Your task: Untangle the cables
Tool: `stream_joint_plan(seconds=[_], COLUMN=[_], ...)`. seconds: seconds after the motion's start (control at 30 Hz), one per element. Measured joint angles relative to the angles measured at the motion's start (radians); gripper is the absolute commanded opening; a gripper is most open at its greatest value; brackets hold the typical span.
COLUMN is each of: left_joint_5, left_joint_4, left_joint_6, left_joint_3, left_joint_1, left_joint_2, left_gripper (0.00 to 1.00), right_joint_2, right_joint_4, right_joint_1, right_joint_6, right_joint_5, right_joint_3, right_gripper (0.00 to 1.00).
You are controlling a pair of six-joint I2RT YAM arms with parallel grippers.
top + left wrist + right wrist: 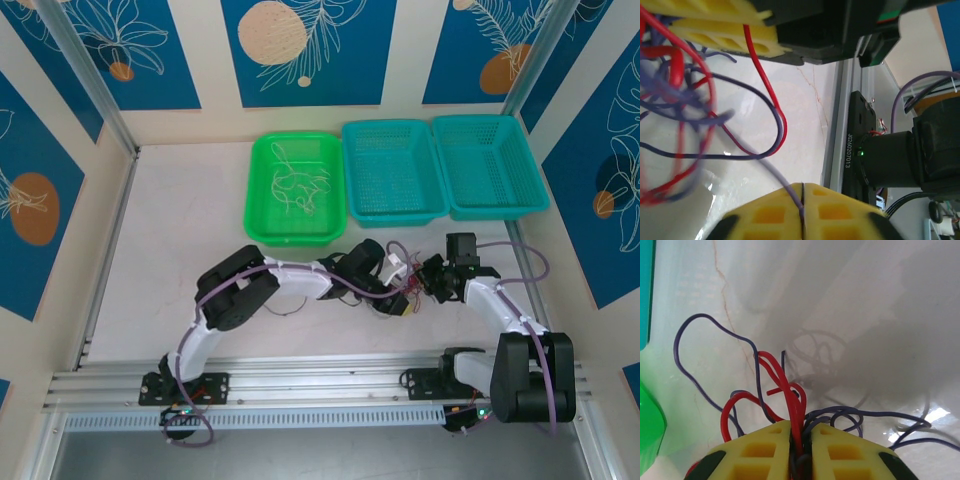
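The cables (400,301) form a small red and dark purple tangle on the white table between my two grippers. My left gripper (392,282) reaches in from the left, and its yellow pads are shut (803,187) on one thin purple wire (775,172) that runs out to the tangle (680,110). From the right, my right gripper (419,287) is shut (801,432) on a bundle of red wires (785,385) and purple wires (840,415). Its yellow fingers (715,22) sit just across the tangle in the left wrist view.
A green basket (252,190) at the back holds loose white wires (293,188). Two teal baskets (395,215) (490,212) stand to its right. The green basket's corner (647,430) is close on the right gripper's left. A metal rail (840,125) borders the table.
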Motion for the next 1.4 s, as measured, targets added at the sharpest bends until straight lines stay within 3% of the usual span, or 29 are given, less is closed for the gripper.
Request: stream_joint_plan(seconds=[0.1, 0.23, 0.43, 0.57, 0.63, 0.73, 0.8, 0.87, 0.97, 1.2, 1.4], left_joint_5=[-0.013, -0.055, -0.109, -0.163, -0.185, -0.204, -0.211, -0.212, -0.211, -0.203, -0.199], left_joint_4=[0.045, 0.043, 0.034, -0.029, -0.073, -0.141, -0.166, -0.175, -0.17, -0.15, -0.142], left_joint_6=[-0.034, -0.042, -0.028, 0.019, 0.039, 0.053, 0.062, 0.071, 0.073, 0.063, 0.063], left_joint_3=[-0.084, -0.243, -0.354, -0.358, -0.359, -0.359, -0.36, -0.36, -0.359, -0.36, -0.36], left_joint_1=[0.009, 0.039, 0.135, 0.174, 0.177, 0.185, 0.188, 0.191, 0.193, 0.193, 0.194], left_joint_2=[-0.064, -0.283, -0.642, -0.718, -0.712, -0.687, -0.677, -0.665, -0.633, -0.525, -0.518], left_gripper=[0.0, 0.0, 0.0, 0.0, 0.0, 0.0, 0.0, 0.0, 0.0, 0.0, 0.0], right_joint_2=[-0.001, -0.011, -0.035, -0.061, -0.084, -0.12, -0.151, -0.201, -0.277, -0.496, -0.576], right_joint_4=[-0.013, -0.009, 0.01, 0.04, 0.063, 0.072, 0.083, 0.103, 0.118, 0.244, 0.425], right_joint_1=[-0.031, -0.117, -0.209, -0.192, -0.144, 0.005, 0.103, 0.19, 0.245, 0.351, 0.585], right_joint_6=[0.014, 0.039, 0.061, 0.024, -0.03, -0.148, -0.212, -0.277, -0.323, -0.349, -0.395], right_joint_5=[0.003, 0.003, 0.01, -0.028, -0.074, -0.133, -0.153, -0.17, -0.181, -0.19, -0.085], right_joint_3=[-0.005, -0.043, -0.094, -0.096, -0.087, -0.031, 0.002, 0.012, -0.006, -0.209, -0.402], right_gripper=[0.21, 0.28, 0.24, 0.37, 0.39, 0.4, 0.52, 0.54, 0.58, 0.65, 0.82])
